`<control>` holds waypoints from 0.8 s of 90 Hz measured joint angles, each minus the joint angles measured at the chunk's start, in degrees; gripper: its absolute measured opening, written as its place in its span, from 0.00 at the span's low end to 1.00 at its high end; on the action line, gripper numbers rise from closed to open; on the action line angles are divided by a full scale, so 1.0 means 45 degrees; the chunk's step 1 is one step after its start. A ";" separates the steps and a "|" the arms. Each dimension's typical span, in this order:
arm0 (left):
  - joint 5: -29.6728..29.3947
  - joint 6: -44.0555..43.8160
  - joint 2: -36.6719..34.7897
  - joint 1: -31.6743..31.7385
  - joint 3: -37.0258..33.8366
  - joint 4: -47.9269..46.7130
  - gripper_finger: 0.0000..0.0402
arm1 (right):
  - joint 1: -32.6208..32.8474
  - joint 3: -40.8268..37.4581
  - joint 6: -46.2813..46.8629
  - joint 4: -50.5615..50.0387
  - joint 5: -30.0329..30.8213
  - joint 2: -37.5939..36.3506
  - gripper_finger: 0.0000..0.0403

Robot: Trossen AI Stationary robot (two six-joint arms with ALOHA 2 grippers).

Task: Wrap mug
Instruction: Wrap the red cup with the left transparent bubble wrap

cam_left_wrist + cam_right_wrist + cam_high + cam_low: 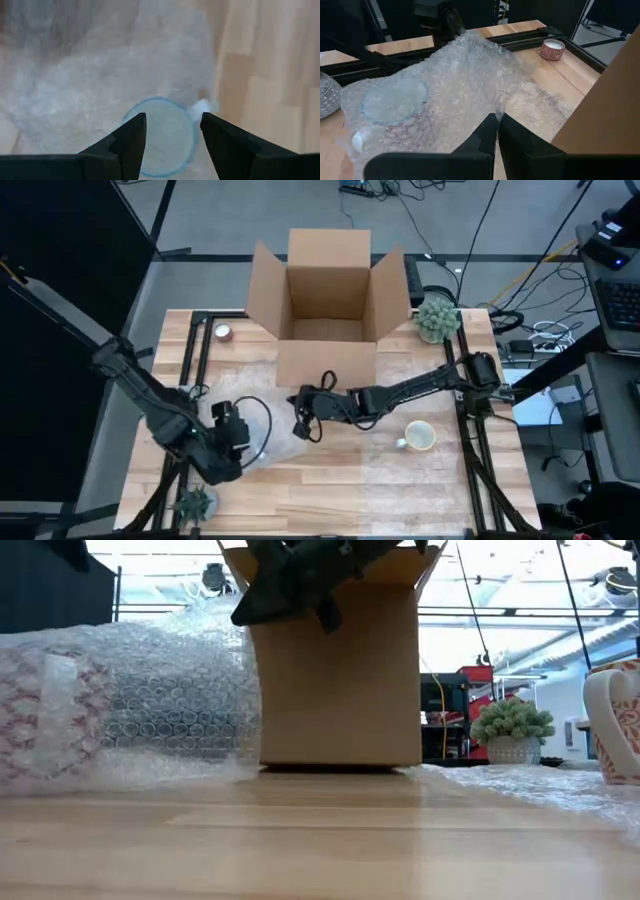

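Mug [160,137] sits under the bubble wrap [455,75], right below the spread-open left gripper [172,130]. Right gripper [496,131], closed, hangs nearby. Looks breakable and slippery; grip around its body.

I see a smooth, pale wooden worktop [330,490], clear knobbly plastic bubble wrap [470,70], a matt brown cardboard box [328,300] and a glossy ceramic mug [419,436].

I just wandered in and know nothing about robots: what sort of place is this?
Probably a robotics lab or workshop set up to practise packing. A wooden table carries two dark robot arms, an open cardboard box and bubble wrap, while loose cables and equipment crowd the floor around it.
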 joint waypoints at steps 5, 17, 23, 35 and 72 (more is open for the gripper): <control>0.0327 0.0050 0.0061 0.0164 -0.0505 0.0500 0.45 | 0.0057 0.0000 0.0034 0.0000 0.0015 0.0001 0.00; 0.0497 0.0068 0.0068 0.0509 -0.1610 0.1187 0.45 | 0.0133 0.0000 0.0039 -0.0003 0.0005 0.0005 0.00; 0.0695 0.0054 0.0068 0.0659 -0.2077 0.1335 0.45 | 0.0162 0.0000 -0.0002 -0.0005 0.0008 0.0005 0.00; 0.1638 0.0502 0.0068 0.1002 -0.3033 0.2748 0.45 | 0.0228 0.0000 -0.0044 -0.0044 -0.0014 0.0005 0.00; 0.2668 0.1750 0.0029 0.1687 -0.4161 0.5235 0.45 | 0.0413 0.0000 -0.0010 -0.0034 -0.0991 0.0010 0.03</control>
